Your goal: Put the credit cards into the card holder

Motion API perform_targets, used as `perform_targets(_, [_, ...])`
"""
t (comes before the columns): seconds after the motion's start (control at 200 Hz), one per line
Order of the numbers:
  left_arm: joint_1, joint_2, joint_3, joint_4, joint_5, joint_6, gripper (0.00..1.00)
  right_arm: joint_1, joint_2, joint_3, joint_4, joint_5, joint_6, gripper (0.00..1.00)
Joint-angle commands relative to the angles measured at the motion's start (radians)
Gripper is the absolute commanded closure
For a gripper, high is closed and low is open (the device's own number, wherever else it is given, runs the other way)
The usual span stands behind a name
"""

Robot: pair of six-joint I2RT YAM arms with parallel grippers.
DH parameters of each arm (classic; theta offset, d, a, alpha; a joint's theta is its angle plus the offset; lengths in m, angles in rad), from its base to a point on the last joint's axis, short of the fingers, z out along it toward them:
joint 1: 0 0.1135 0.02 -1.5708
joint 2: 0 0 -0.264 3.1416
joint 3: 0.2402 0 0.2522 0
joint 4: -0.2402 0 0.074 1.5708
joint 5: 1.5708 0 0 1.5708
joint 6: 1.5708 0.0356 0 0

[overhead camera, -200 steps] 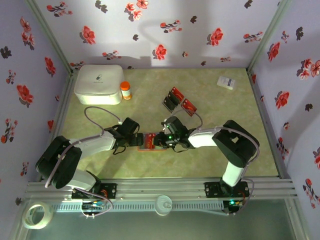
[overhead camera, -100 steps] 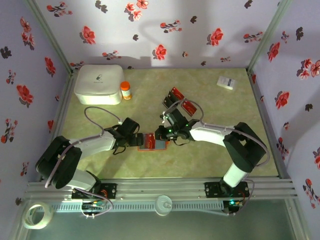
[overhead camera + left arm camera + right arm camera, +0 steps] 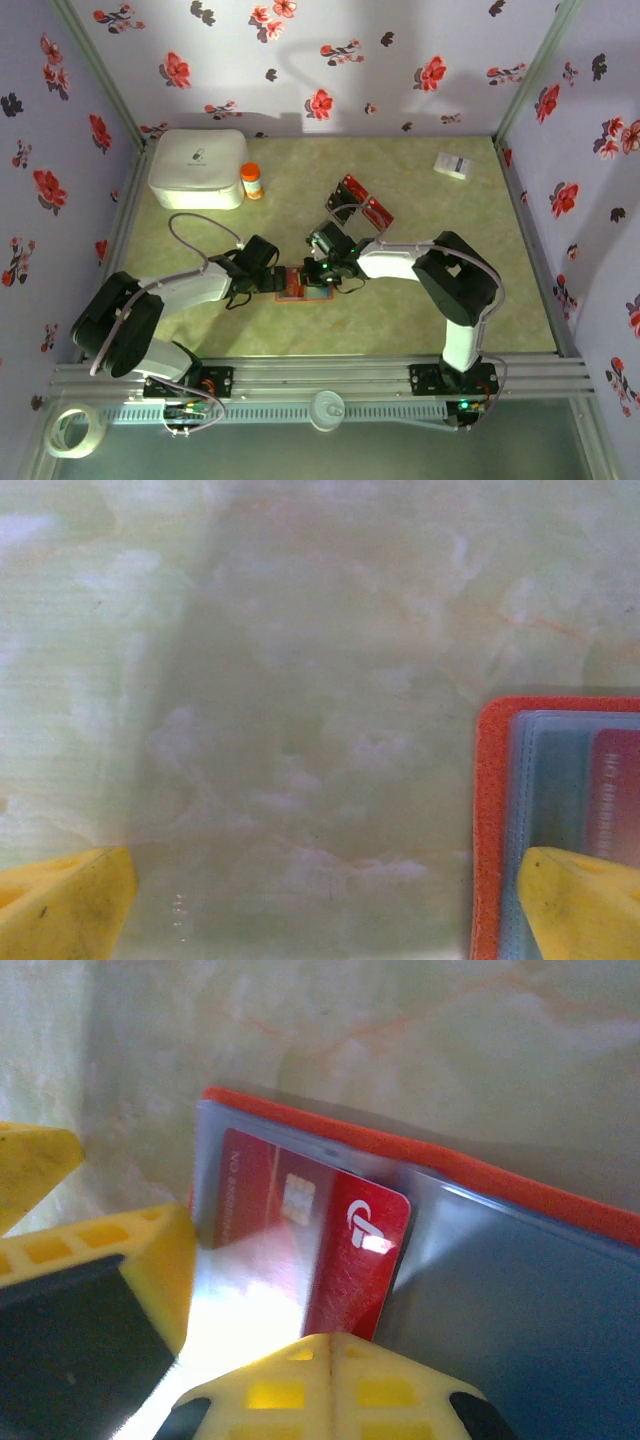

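Jaws shut, the right gripper [image 3: 318, 270] seems to be sliding the red card [image 3: 335, 1250] at its tips into the wallet [image 3: 500, 1188] pinned under the wide-open left gripper [image 3: 320, 905]; next, push deeper.

Green marbled table [image 3: 480, 260] is carrying: white box [image 3: 197, 168], orange bottle [image 3: 251, 181], white slip [image 3: 454, 165], loose credit cards [image 3: 351, 189], card holder [image 3: 292, 289] lying open.

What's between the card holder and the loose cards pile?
The right gripper and its wrist sit between the card holder and the loose cards, as seen in the top view.
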Motion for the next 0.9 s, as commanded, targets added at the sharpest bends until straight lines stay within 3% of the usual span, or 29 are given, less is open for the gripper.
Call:
perform_targets(0.0, [0.000,-0.001,0.000,-0.052,-0.032,-0.006,0.00,0.024,0.033,0.036,-0.031,0.024,0.014,0.96])
perform_targets(0.27, [0.038,-0.077,0.045,-0.103,-0.002,-0.044,0.00,0.024,-0.016,0.027,-0.030,0.038,0.018,0.96])
perform_targets(0.55, [0.046,-0.105,-0.003,-0.108,-0.002,-0.074,0.00,0.011,-0.112,-0.018,-0.018,0.066,0.018,0.87])
perform_targets(0.895, [0.046,-0.017,-0.021,-0.070,0.000,-0.069,0.00,0.007,-0.078,-0.004,-0.072,0.109,-0.016,1.00])
